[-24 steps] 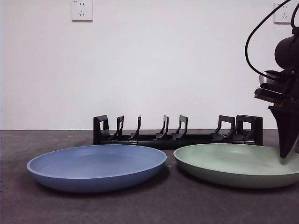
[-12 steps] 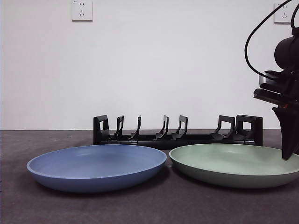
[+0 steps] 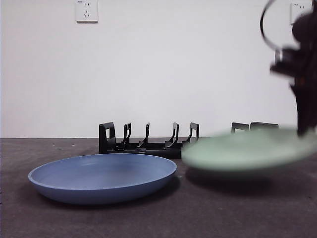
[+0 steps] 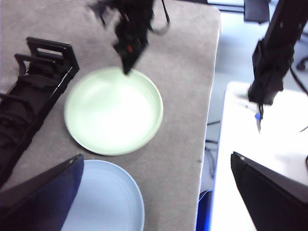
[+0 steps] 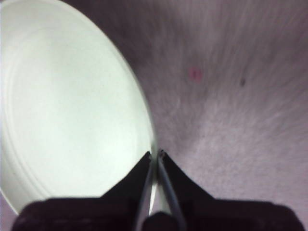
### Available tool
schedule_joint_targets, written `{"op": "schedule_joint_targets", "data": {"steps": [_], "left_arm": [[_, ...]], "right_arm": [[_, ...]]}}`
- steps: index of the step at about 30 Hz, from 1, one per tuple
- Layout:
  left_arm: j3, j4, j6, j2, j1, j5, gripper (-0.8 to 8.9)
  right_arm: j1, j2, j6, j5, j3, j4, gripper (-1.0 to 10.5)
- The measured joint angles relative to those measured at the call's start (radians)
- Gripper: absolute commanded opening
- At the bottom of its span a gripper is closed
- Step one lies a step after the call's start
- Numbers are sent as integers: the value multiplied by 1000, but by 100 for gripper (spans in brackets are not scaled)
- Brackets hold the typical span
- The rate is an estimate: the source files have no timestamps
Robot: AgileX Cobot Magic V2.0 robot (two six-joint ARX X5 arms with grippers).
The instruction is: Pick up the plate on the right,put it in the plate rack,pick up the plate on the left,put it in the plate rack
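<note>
The right claw (image 5: 155,159) pinches the rim of the green plate (image 3: 247,148), its two jaws pressed close on either side of the thin edge. In the front view the plate is blurred and hangs clear of the worktop (image 3: 148,218) with a shadow beneath it, gripped only at its far right edge. The left claw (image 4: 154,192) is spread wide, holding nothing, and waits high above the blue plate (image 3: 101,177).

The hold looks like the weak point: one narrow pinch on a smooth rim, with the whole plate hanging out to one side. A quick swing or a jolt could let the plate pivot between the jaws or slip free. The free edge of the green plate lies near the blue plate's rim, so a sag or a sideways drift could knock the two together.

The black rack (image 3: 148,138) stands just behind both plates, its prongs upright and all slots empty. The plate probably needs to be tipped on edge before it will pass between a pair of prongs; coming in flat or too low, it would strike the prong tops or the blocky right end. Above the rack there is open room.
</note>
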Motion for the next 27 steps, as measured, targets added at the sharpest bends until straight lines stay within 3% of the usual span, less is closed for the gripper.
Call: {"op": "schedule_joint_targets", "data": {"steps": [7,15,22,27], "left_arm": [[0,5,121,17,-117,-144,721],[0,63,277,106,-260,-462,721],[0,155,394,208,-357,-659,719],[0,204,464,262,-385,-714,717]], "right_arm": [[-1,-108,0,-60,214,-162,-11],[0,-113,-12,-192,363,-343,-11],[30,-113,-20,-200,381,-403,-11],[62,-113,-23,-201,381,-405,-11]]}}
